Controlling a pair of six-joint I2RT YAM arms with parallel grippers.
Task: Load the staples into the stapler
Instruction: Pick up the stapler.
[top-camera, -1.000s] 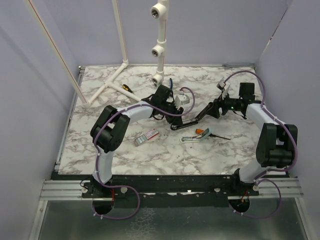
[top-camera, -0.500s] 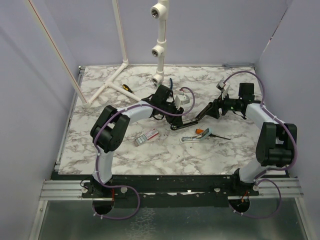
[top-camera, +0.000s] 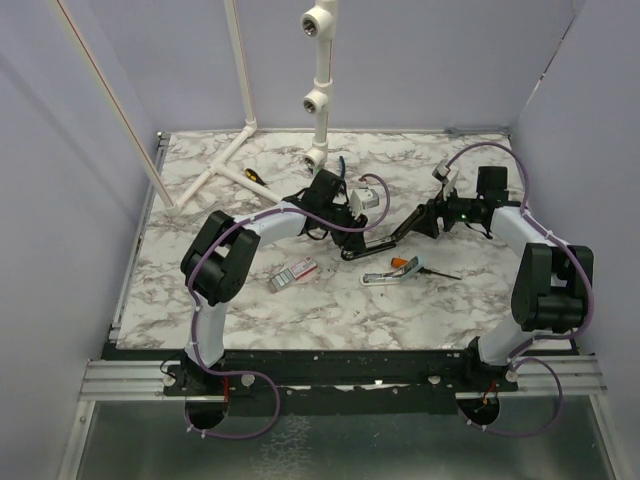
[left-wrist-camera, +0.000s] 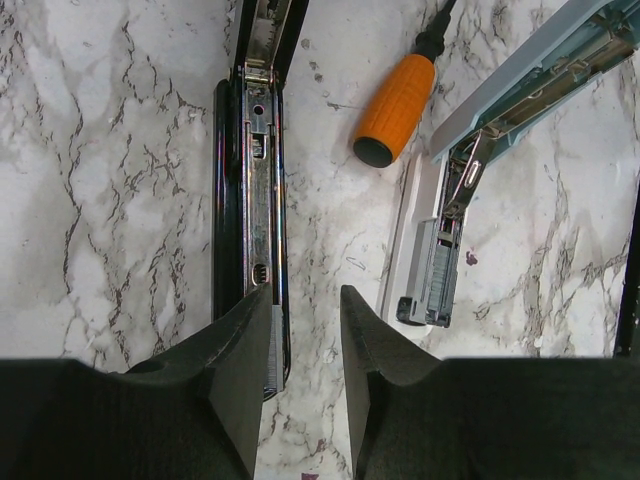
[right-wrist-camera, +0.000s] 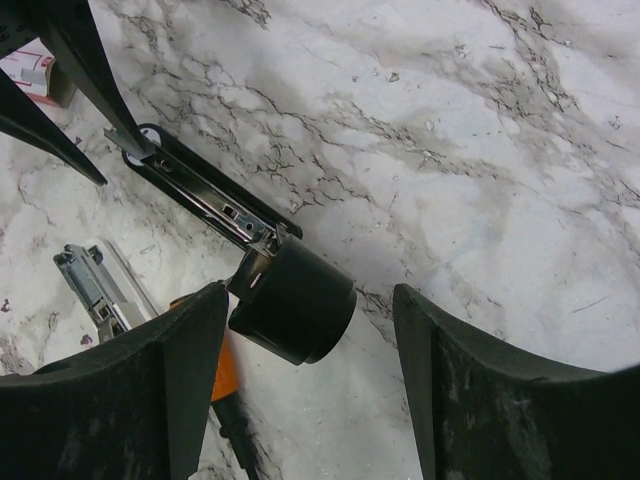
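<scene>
Left gripper hangs low over one end of the stapler. Its jaws are a little apart with nothing pinched, just marble showing in the gap. Right gripper is spread wide around the stapler's raised lid. The lid end sits close to one finger with a clear gap on the other side, so it looks let go to me.

Both wrist views show the strip. It's a short silvery piece sitting in the end of the metal channel, half tucked under a finger, and I can't tell if they touch. From above you'd never spot it. What the overhead view does give you is the stapler lying open around the middle of the worktop, and the box off to its left, toward the near edge.

Count: two staplers, one strip, one box. There's also one orange screwdriver; it and the teal stapler are both just beside the black one on its near-edge side.
</scene>
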